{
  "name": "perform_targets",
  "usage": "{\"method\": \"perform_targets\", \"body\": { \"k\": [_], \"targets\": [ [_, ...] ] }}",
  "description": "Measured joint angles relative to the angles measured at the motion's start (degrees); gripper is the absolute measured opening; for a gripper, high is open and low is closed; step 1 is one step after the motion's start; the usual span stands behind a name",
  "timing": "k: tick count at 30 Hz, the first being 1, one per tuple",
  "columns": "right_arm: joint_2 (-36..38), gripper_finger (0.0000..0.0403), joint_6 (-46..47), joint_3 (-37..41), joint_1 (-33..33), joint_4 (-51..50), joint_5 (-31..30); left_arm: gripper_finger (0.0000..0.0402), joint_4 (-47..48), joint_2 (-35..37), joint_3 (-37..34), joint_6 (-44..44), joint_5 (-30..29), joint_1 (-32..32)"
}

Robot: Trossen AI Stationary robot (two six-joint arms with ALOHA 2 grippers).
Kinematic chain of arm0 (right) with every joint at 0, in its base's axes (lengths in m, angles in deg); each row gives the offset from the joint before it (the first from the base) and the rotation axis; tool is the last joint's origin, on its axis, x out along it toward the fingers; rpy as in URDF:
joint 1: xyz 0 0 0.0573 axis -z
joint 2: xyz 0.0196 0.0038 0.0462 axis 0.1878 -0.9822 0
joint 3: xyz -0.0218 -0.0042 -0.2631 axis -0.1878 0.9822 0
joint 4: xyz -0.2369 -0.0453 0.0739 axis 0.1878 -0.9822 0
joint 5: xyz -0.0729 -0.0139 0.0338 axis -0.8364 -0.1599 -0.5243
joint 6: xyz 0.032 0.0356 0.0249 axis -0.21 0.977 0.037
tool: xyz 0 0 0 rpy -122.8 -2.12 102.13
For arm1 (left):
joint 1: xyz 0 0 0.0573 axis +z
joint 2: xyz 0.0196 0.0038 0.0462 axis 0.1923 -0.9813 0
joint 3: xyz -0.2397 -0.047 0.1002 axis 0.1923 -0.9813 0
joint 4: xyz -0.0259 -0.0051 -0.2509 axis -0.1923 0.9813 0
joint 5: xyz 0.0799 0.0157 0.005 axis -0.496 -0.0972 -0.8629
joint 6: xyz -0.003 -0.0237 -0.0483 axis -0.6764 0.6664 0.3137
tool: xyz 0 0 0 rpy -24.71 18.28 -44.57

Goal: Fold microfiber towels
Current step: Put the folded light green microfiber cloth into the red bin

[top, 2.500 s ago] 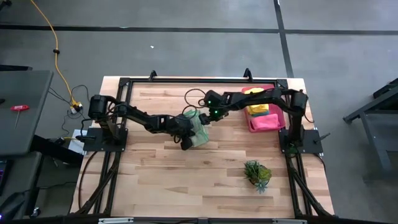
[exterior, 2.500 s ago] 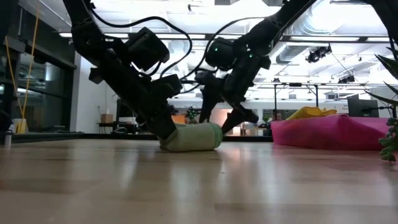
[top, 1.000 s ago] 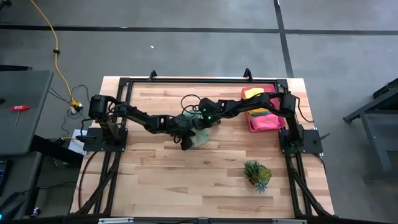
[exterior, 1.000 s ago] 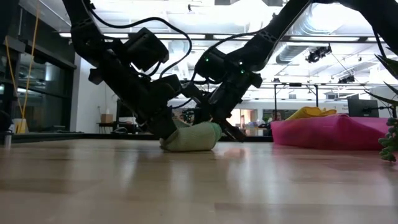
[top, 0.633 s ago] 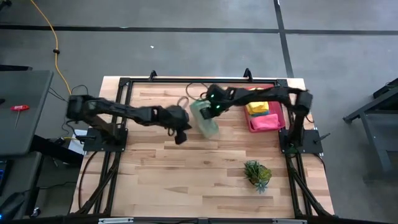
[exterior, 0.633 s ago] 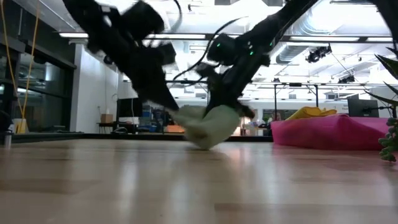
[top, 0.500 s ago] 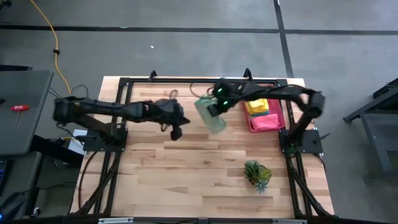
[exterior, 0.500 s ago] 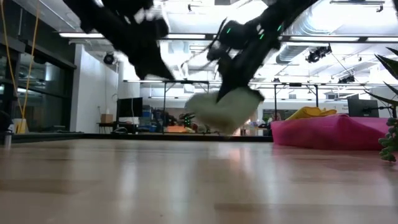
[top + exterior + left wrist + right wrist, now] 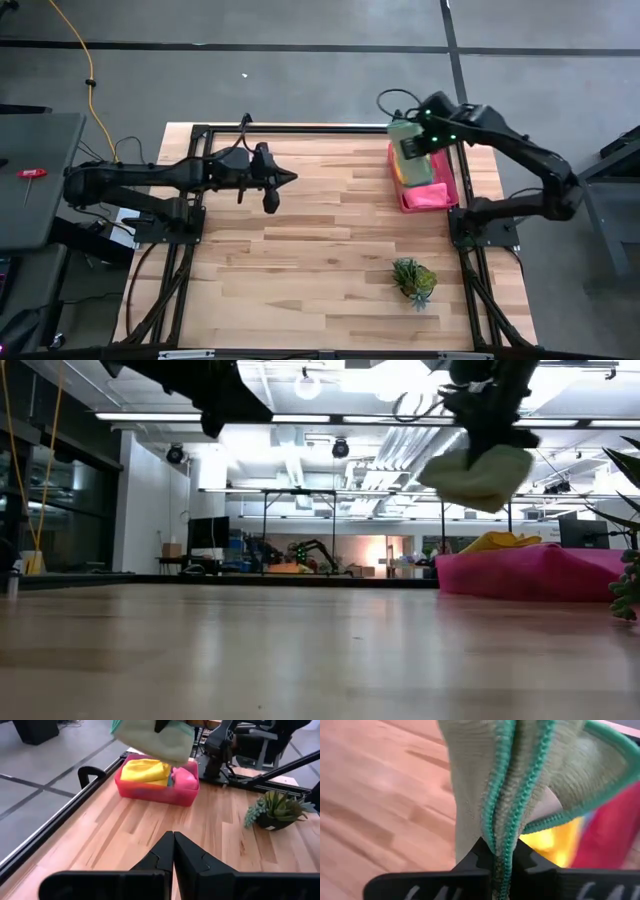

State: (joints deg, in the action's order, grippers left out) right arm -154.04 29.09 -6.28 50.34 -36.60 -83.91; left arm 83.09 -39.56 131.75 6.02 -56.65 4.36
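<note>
Over the far right corner: the right hand (image 9: 408,150) hangs in the air above the pink tray (image 9: 428,197), its fingers pinching a folded pale green towel (image 9: 404,139).
Pale green towel: folded into several layers with teal-stitched edges, clear of the counter (image 9: 330,260); the low view shows it bunched and hanging (image 9: 478,473) above the tray (image 9: 530,574), and the right wrist view shows the stitched edges (image 9: 520,785) clamped between the two dark fingers (image 9: 475,857).
Pink tray: sits at the counter's far right edge, beside the right arm's base.
Tray contents: a yellow towel (image 9: 145,770) and a hot pink towel (image 9: 183,778) lie in the tray (image 9: 150,792); a sliver of teal shows between them, too small to tell what it is.
Left hand: (image 9: 282,178) raised over the far left part of the counter, well apart from the tray, its fingers (image 9: 192,862) pressed together on nothing.
Plant: a small spiky green plant (image 9: 414,279) stands on the counter nearer the front right, apart from the tray.
</note>
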Motion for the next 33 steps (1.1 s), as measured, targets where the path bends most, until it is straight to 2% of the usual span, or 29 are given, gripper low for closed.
{"method": "perform_targets", "body": {
  "k": [5,10,13,16,19,26,33],
  "targets": [
    [1.09,0.0001,-5.98,0.00,8.80,-7.61,-4.09,0.0000,-0.37,-0.72,0.00,1.34,-0.02,0.00],
    [0.23,0.0000,-10.12,0.00,16.20,-10.08,-8.76,0.0000,-0.26,-0.96,0.00,1.93,-0.02,0.00],
    [0.09,0.0000,-10.26,0.12,15.76,-10.00,-9.56,0.0000,-0.31,-0.94,0.00,2.74,-0.04,0.00],
    [-1.02,0.0000,-9.19,1.44,13.50,-10.38,-12.95,0.0000,-0.15,-0.96,0.00,2.76,-0.04,-0.02],
    [-2.69,0.0000,-2.93,3.03,11.69,-10.36,-16.85,0.0000,-0.02,-0.96,0.00,2.76,0.00,-0.11],
    [-5.06,0.0000,5.04,10.72,11.03,-10.79,-26.60,0.0000,-0.02,-0.96,0.00,2.62,0.02,-0.11],
    [-5.48,0.0000,7.18,15.27,10.33,-4.27,-26.91,0.0000,-0.03,-0.96,0.00,0.33,-0.08,-0.11]
  ]
}}
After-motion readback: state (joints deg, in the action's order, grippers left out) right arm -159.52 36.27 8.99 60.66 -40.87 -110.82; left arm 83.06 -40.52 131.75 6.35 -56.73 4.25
